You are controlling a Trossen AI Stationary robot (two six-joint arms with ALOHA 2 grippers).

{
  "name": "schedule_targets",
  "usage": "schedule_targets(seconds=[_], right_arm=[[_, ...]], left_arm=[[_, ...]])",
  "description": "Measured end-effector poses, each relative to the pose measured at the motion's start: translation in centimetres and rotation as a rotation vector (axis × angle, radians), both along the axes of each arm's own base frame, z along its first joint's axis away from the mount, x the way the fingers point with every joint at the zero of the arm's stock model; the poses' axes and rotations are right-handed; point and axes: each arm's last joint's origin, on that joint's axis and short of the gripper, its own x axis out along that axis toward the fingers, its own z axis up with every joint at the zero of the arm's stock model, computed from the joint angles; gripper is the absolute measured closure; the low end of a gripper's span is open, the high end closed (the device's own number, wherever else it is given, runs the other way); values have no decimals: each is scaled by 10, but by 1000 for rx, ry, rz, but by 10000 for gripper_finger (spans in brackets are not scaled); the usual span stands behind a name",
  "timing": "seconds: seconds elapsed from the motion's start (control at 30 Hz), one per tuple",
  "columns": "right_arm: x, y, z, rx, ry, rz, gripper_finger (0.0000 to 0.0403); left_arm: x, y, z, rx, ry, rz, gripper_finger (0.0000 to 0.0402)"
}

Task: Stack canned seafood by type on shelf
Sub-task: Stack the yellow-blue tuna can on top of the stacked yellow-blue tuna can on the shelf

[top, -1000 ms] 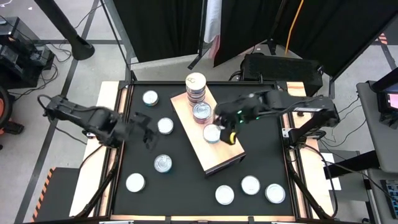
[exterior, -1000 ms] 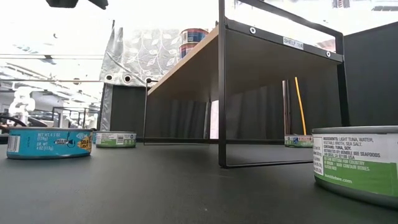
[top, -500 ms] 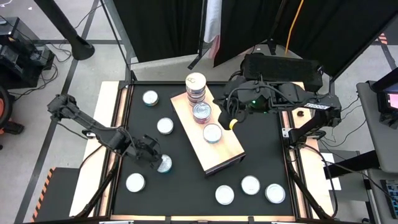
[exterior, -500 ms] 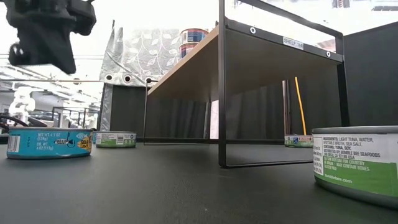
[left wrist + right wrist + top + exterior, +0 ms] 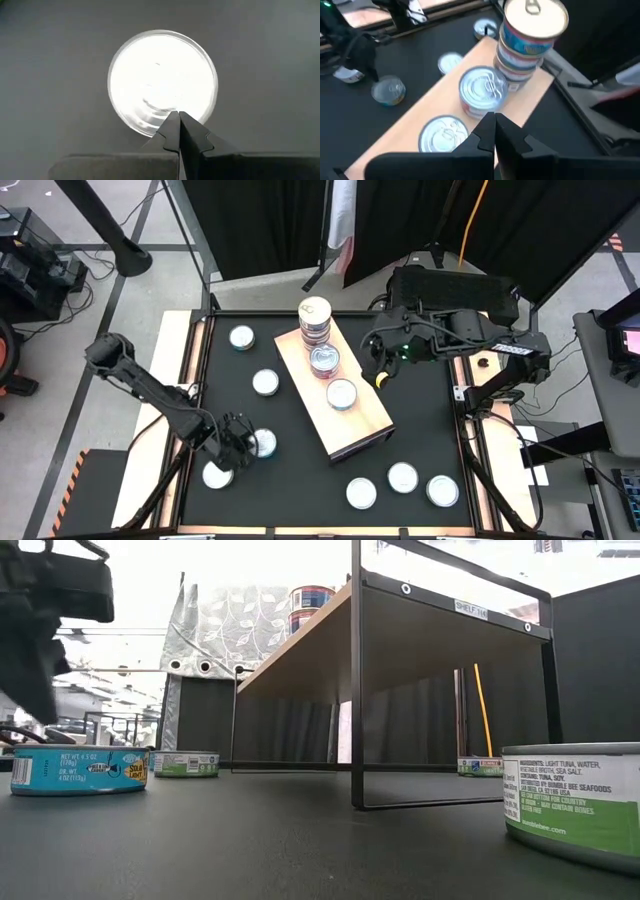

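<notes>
The shelf is a pale wood board on a black frame. On it stand a stack of tins and two single tins. Several more tins sit on the black tabletop. My left gripper is shut and low at the near left, its tips at the rim of a silvery-topped tin. My right gripper is shut and empty, raised beside the shelf's right edge; its tips show above the shelf's tins. My left gripper's shut fingertips lie over the near rim of the tin's top, coming down at a slant from the table's left. Whether they touch the tin I cannot tell. The tin stands flat on the tabletop.
Loose tins stand at the far left, left of the shelf, at the near left and along the near edge. In the low view a blue tin and a green-labelled tin sit close by.
My left gripper has come down and toward the table's near edge, ending low at the tin on the near left. My right gripper has drawn back from the tin on the shelf, up and toward the far right; that tin stays on the shelf.
</notes>
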Motion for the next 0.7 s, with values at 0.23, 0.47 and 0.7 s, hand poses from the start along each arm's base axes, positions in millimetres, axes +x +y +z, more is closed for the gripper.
schedule_targets(seconds=[0.23, 0.47, 0.7], right_arm=[[-1, 0, -1, 6, 7, -4, 403], [0, 0, -1, 4, 8, -1, 402], [0, 0, 0, 5, -2, 6, 402]], left_arm=[[-3, -8, -8, 23, 24, -12, 401], [-7, -20, -17, 27, 66, -46, 401], [-24, -22, -24, 34, 169, -24, 401]])
